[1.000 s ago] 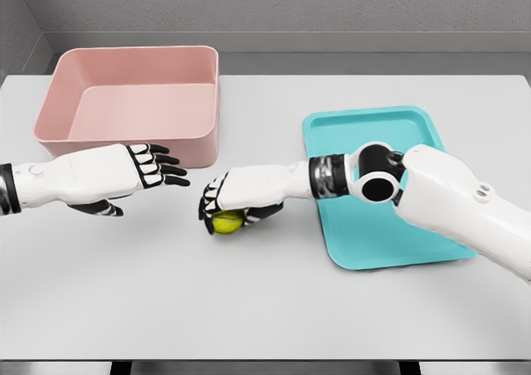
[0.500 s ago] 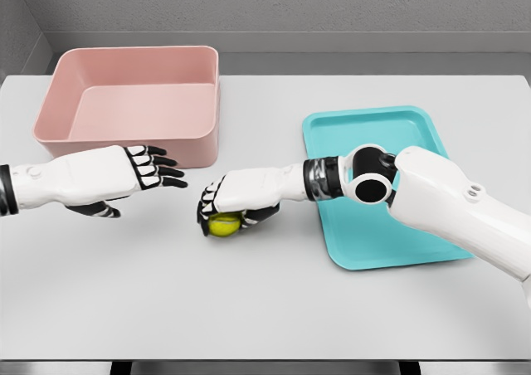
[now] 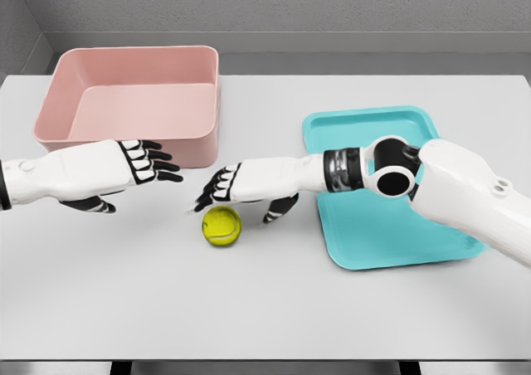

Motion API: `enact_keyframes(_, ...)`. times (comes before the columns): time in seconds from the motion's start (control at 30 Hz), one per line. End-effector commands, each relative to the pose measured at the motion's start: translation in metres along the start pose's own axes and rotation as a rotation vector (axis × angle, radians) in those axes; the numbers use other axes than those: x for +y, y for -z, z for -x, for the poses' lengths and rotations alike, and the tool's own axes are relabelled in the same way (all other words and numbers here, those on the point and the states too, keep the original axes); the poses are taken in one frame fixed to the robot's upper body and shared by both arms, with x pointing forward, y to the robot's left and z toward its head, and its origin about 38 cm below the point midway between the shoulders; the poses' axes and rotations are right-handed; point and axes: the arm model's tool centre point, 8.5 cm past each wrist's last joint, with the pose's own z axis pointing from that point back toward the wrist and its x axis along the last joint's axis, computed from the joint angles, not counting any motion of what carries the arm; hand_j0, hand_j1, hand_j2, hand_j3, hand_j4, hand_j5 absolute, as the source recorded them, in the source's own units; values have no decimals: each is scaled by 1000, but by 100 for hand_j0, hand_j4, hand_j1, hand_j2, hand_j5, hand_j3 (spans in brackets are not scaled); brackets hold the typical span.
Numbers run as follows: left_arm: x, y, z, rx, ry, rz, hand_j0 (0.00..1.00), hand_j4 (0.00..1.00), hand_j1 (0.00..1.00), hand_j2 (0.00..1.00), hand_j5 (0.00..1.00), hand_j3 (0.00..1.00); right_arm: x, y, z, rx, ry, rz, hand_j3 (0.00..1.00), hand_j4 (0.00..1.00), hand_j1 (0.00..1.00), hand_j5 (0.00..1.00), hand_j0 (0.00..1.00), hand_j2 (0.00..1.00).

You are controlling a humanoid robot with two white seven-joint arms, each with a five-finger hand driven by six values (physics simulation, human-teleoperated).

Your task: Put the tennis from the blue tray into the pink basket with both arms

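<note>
Right hand [image 3: 242, 188] hovers open-fingered over round yellow-green tennis ball [image 3: 221, 225].

A yellow-green tennis ball [image 3: 221, 225]; a pale pink basket [image 3: 133, 101]; a turquoise tray [image 3: 377, 226]; white hands with black finger joints; a light grey table [image 3: 249, 300].

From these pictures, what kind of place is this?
Probably a simulated robot test bench, not a real room: a plain white table against bare grey walls, holding only a pink basket, a blue tray and a tennis ball between two white robot hands.
</note>
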Motion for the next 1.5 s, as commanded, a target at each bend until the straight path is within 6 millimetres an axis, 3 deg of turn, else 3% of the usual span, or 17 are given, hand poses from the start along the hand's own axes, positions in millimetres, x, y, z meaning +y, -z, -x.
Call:
enact_keyframes(0.0,2,-7,3,15,0,5,100,100,100,100,100,100,-4,-31,9,30,-11,28,100,100,100,100,100,100)
enact_keyframes(0.17,0,-1,0,-1,-15,-5,100,100,100,100,100,100,-22,-82,28,145,-33,99,100,100,100,100,100,100)
enact_keyframes(0.23,-1,22,-10,-50,-38,-57,100,100,100,100,100,100,-22,-105,34,197,-36,96,100,100,100,100,100,100)
enact_keyframes(0.33,-8,41,-21,-98,-59,-71,100,100,100,100,100,100,-28,-121,38,232,-44,144,100,100,100,100,100,100)
enact_keyframes(0.4,-10,49,-26,-118,-65,-74,100,100,100,100,100,100,-32,-137,41,262,-54,236,100,100,100,100,100,100)
enact_keyframes(0.57,-18,62,-34,-145,-51,-55,100,100,100,100,100,100,-38,-162,46,315,-65,282,100,100,100,100,100,100)
enact_keyframes(0.8,-17,90,-52,-219,-40,-63,100,100,100,100,100,100,-18,-200,63,427,-27,248,100,100,100,100,100,100)
enact_keyframes(1.07,-22,90,-52,-215,-25,-37,100,100,100,100,100,100,-7,-221,78,506,6,237,100,100,100,100,100,100)
enact_keyframes(1.47,-16,91,-48,-199,44,-12,100,100,100,100,100,100,1,-227,83,531,26,236,100,100,100,100,100,100)
